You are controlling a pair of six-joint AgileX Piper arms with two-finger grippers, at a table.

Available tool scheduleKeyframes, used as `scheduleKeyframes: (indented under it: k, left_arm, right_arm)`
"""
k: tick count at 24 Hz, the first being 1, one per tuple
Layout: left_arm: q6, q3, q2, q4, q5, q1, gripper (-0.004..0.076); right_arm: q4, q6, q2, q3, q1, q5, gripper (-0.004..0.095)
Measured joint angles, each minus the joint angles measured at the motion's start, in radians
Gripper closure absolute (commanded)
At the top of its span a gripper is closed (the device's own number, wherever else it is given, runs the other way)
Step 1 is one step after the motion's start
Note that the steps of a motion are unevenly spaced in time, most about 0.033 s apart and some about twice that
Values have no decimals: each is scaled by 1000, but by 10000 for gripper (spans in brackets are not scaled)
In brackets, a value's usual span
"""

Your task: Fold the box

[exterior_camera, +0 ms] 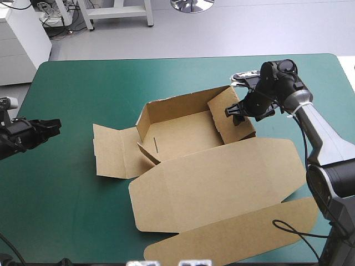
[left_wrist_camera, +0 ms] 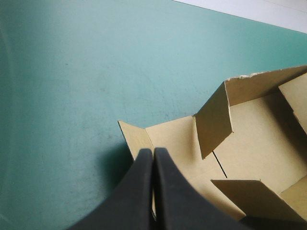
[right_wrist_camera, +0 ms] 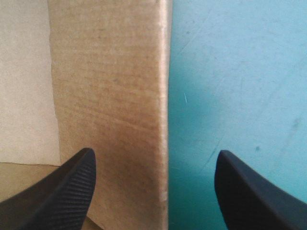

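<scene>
The brown box [exterior_camera: 183, 133] of cut cardboard sits at the middle of the teal-green worktop [exterior_camera: 83, 77], its far side and right wall [exterior_camera: 230, 111] raised, its left flap [exterior_camera: 113, 152] flat and its broad lid [exterior_camera: 222, 183] spread flat toward the near edge. The black fin-fingered right hand [exterior_camera: 237, 113] stands wide, the right wall's edge between its fingers. The matching left hand [exterior_camera: 54, 126] is pinched together on nothing, left of the box and apart from it

A brown box [exterior_camera: 186, 136] sits half-formed on the teal-green table cover [exterior_camera: 89, 77], far and side walls raised, lid [exterior_camera: 222, 183] flat toward the near edge. The right gripper [exterior_camera: 237, 114] is at its right wall; the left gripper [exterior_camera: 54, 126] hangs well apart, near the table's left edge.
</scene>
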Motion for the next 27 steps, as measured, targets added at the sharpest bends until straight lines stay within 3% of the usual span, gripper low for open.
scheduleKeyframes:
  k: [6,8,9,10,19,27]
  left_arm:
    - [0,0,0,-1,0,0,734]
    - [0,0,0,-1,0,0,734]
    - [0,0,0,-2,0,0,734]
    - [-1,0,0,-2,-4,0,734]
    - [-30,0,0,-2,-61,0,734]
    - [-30,0,41,-30,-105,0,734]
  right_arm:
    - [37,-26,101,2,0,-8,293]
    - [41,-27,102,5,0,-8,538]
    - [41,-32,102,5,0,-8,784]
    - [43,-43,102,5,0,-8,918]
    - [22,-149,25,9,-14,-11,927]
    - [33,-215,-157,9,-135,-6,928]
